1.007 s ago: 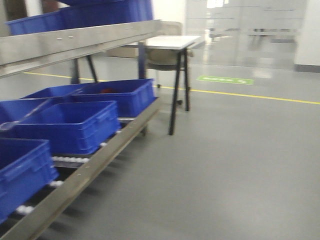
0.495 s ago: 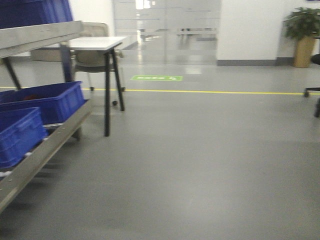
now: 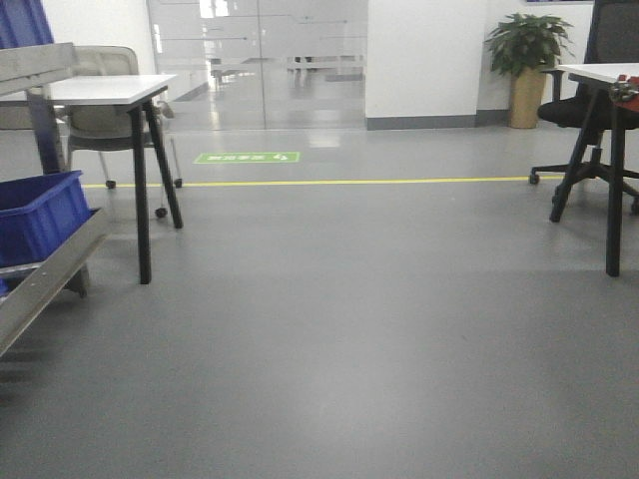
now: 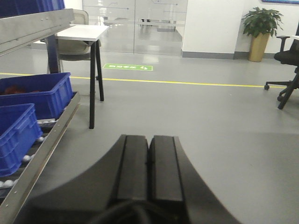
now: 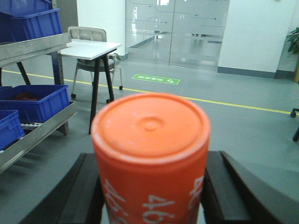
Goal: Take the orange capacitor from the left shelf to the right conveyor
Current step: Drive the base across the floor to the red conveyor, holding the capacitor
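Observation:
The orange capacitor, with its flat top and white "4680" print, fills the right wrist view, and my right gripper is shut on its sides. My left gripper is shut with nothing between its black fingers, over bare grey floor. The left shelf shows as a steel rail at the left edge of the front view, also the left shelf and the left shelf in the wrist views. The right conveyor is out of view. Neither gripper shows in the front view.
Blue bins sit on the shelf. A white table with black legs and a chair stand beside it. Another black-legged table and an office chair stand right. A yellow floor line, a potted plant and glass doors lie ahead.
The front view has swung right: the shelf and blue bins have slid off to the left edge, and the right table, office chair and plant have come into view.

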`<state>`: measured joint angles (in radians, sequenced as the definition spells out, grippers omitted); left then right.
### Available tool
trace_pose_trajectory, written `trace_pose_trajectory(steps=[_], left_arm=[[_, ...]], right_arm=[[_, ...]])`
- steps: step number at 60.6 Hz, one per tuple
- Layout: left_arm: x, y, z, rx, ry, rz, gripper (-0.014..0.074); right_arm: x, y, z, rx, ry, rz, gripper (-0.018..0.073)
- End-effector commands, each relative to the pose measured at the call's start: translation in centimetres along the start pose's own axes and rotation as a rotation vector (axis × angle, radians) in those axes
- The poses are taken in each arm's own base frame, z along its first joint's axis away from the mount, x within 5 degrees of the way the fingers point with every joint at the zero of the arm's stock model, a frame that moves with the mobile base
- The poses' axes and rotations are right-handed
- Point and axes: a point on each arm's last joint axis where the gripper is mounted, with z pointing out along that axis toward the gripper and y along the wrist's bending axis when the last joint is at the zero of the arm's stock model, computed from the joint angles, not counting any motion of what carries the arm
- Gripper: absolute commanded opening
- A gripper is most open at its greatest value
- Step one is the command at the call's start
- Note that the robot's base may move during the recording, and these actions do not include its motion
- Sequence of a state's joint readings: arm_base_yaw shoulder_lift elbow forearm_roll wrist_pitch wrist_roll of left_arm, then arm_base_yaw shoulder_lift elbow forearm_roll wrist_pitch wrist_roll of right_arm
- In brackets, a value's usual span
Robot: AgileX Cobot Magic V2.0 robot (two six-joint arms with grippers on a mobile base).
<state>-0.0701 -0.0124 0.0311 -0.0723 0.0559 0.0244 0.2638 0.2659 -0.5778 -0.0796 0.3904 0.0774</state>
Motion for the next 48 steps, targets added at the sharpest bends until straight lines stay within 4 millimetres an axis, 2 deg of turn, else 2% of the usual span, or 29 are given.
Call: trace_pose_trajectory(steps=[1,48], left_arm=[[-1.0,0.01,-0.16,-0.001,-0.104,-0.002,-0.0127],[-1.0,0.01,-0.16,-0.001,-0.104,-0.002,-0.0127]], right_arm=[[-1.59,0.03,-0.08,-0.002,-0.108,-0.012,0.0142],[-1.59,0.03,-0.08,-0.002,-0.108,-0.012,0.0142]])
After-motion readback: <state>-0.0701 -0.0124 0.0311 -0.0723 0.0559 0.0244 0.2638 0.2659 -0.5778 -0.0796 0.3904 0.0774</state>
